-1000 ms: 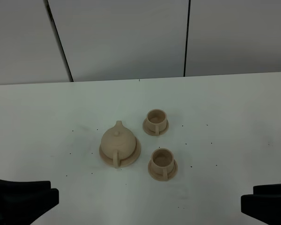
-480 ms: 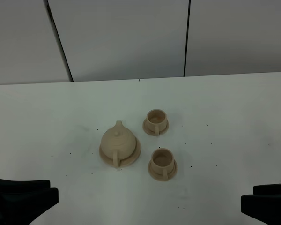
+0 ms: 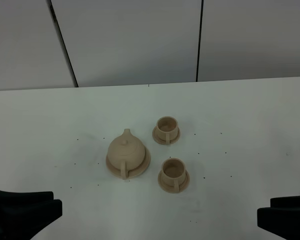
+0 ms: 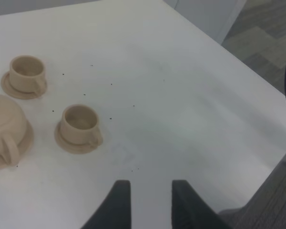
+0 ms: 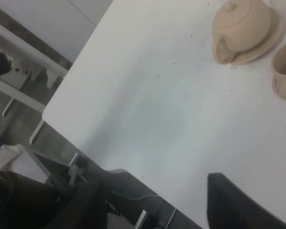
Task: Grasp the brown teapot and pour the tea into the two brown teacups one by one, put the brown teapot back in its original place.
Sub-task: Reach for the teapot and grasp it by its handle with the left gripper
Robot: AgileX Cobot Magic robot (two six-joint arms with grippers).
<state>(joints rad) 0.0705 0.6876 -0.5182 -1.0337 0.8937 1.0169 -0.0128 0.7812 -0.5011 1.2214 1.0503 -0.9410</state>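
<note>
Exterior high view, brown teapot (image 3: 126, 151) on its round saucer plate (image 3: 147, 161) on white table (image 3: 250, 125), far teacup (image 3: 166, 129) and near teacup (image 3: 173, 173) just right of it (each on small saucer), left gripper (image 4: 149, 187) jaws apart, empty, right gripper (image 5: 155, 193) jaws wide apart, empty, both well apart from teapot.

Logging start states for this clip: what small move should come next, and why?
Probably the left end effector should reach toward the brown teapot: it sits on its plate, handle facing the robot's side, and that end effector is open, on the teapot's side.
</note>
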